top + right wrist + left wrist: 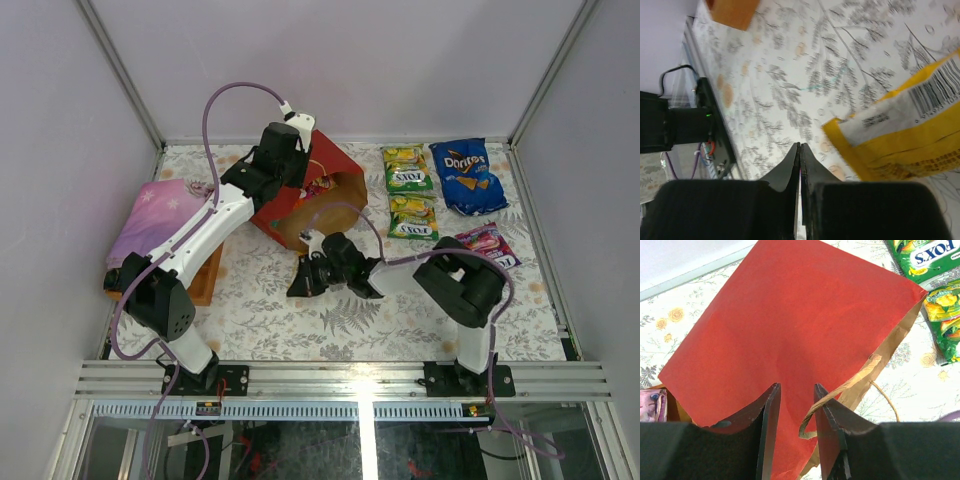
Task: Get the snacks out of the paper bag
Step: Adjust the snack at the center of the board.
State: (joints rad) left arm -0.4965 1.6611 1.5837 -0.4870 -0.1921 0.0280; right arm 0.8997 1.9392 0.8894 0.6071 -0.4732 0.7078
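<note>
The red paper bag (pixel 300 205) lies tilted at the back middle, its brown mouth facing right. Colourful snacks (pixel 320 187) show inside the mouth. My left gripper (pixel 290 150) is at the bag's raised end. Its fingers stand part way apart with red paper (pixel 790 320) between them, and a handle (pixel 810 422) loops at the right finger. Two green packets (pixel 408 168) (pixel 413 217), a blue Doritos bag (pixel 467 176) and a pink packet (pixel 487 244) lie on the table to the right. My right gripper (pixel 300 282) (pixel 800 144) is shut low before the bag, with a yellow packet (pixel 900 130) just beside it.
A pink-purple cloth (pixel 155 215) rests on a wooden tray (pixel 205 280) at the left. The floral table cover (pixel 330 320) runs to the metal rail (pixel 350 380) at the near edge. Grey walls close in the back and both sides.
</note>
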